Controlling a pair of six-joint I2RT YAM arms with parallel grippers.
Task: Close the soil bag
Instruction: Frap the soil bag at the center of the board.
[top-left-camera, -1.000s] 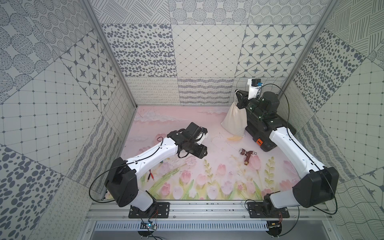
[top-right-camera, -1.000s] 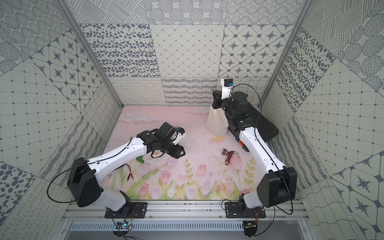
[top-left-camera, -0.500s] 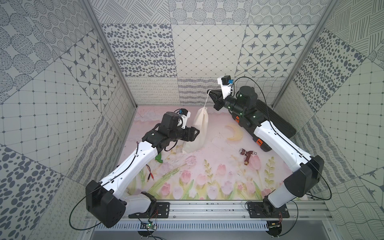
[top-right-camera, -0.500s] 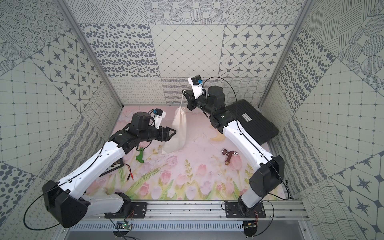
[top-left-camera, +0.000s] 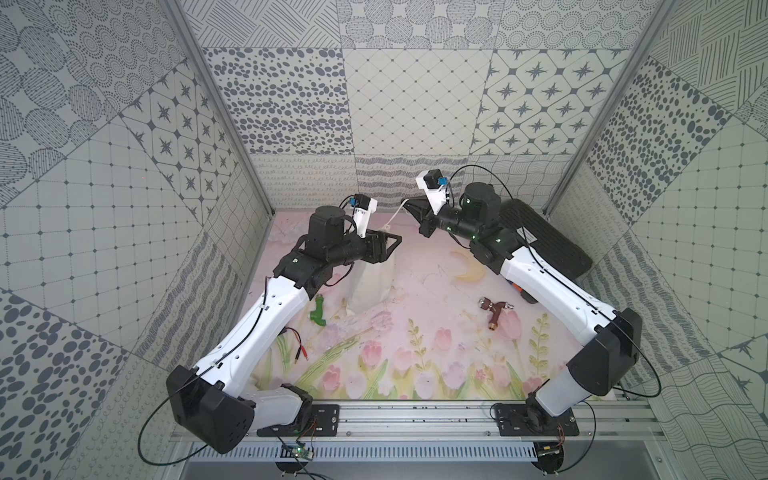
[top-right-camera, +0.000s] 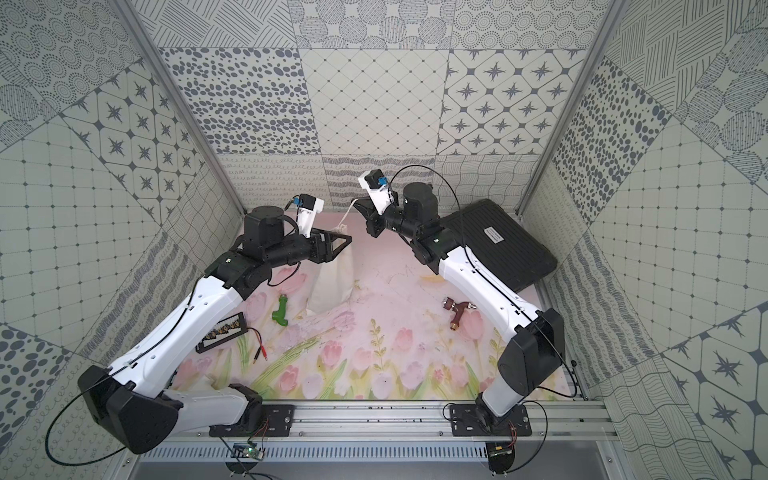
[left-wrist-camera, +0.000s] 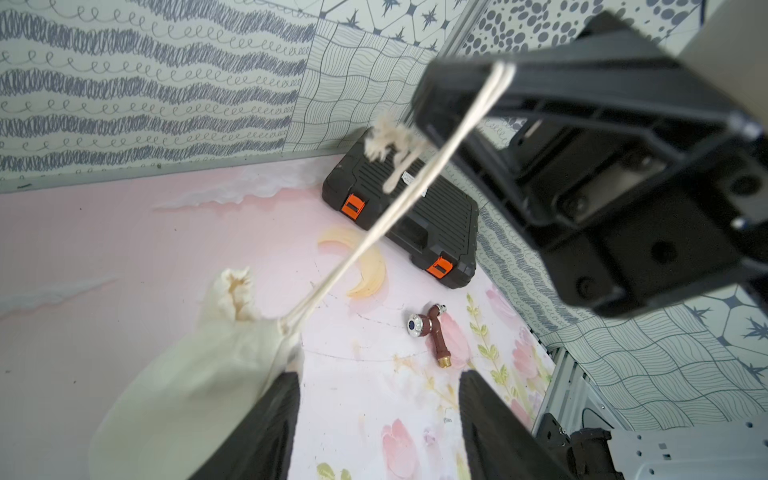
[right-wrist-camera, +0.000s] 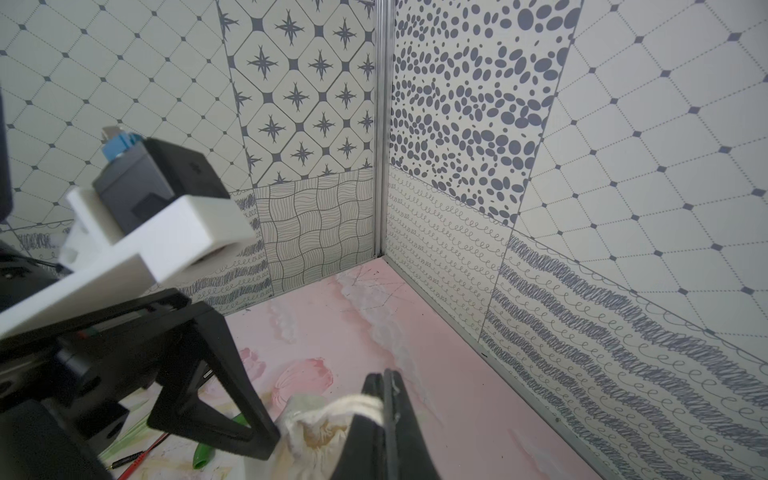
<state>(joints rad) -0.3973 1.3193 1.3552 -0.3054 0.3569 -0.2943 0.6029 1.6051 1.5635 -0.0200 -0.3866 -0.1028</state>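
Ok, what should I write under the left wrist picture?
The right hand holds the white cords of the soil bag taut; the left hand is open beside it.

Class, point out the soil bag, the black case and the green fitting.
soil bag (left-wrist-camera: 195, 386): left wrist view, cloth body.
black case (top-right-camera: 511, 257): in a top view, ribbed lid.
green fitting (top-right-camera: 279, 311): in a top view, its middle.

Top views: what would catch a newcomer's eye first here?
The cream soil bag, left of centre on the mat, is pulled taut by its white cords, pinched in the shut, raised right gripper. The left gripper stands open beside the bag's neck.
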